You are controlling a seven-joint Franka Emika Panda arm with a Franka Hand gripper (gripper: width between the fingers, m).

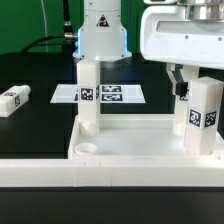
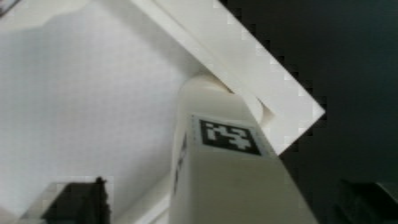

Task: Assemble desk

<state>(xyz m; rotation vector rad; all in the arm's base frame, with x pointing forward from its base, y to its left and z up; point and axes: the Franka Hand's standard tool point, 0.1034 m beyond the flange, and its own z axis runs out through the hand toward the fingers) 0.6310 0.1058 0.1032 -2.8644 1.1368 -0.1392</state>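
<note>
The white square plastic leg [image 1: 205,115] stands upright at a corner of the white rimmed rectangular tabletop [image 1: 140,142]. The end effector [image 2: 217,205] straddles it with jaws spread wide, touching neither side.

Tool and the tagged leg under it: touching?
Apart. Wrist view shows the tool open, fingers clear of the leg on both sides.

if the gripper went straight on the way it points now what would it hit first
The gripper straddles the upright leg, so the leg's top would probably meet it first, before the fingers reach the tabletop; depth is hard to judge.
</note>
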